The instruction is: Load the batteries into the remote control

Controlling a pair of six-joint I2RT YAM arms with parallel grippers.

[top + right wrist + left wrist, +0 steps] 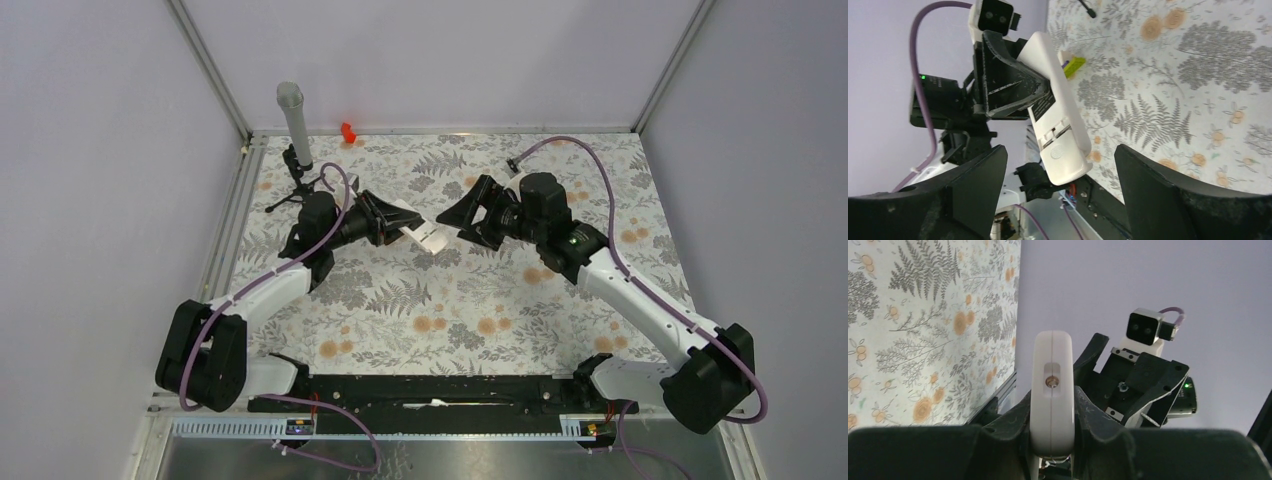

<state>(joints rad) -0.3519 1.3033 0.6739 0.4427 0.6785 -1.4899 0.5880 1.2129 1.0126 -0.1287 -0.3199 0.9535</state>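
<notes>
Mid-task at best, judging by the layout. Holding the remote up off the table, over its far half near the middle, in the left gripper, fingers clamped on the remote's front and back faces. Presenting the plain white back toward the right gripper: jaws spread wide, gripping nothing, parked just in front of the remote's free end, no contact evident. Seeing a dark label and a pair of slots on that back in the right wrist view; can't tell open bay from fitted cover. No batteries spotted for certain in any view: none in either gripper, none clearly on the table. Only a yellow-green item with a purple bit beside it, lying on the table behind the remote; too small to call battery or something else. Done, by the look of it: remote lifted and turned back-out for access. Probably left: fetching each battery, seating both in the bay, closing up. Could equally be further along with both already inside; not checkable from these views.
</notes>
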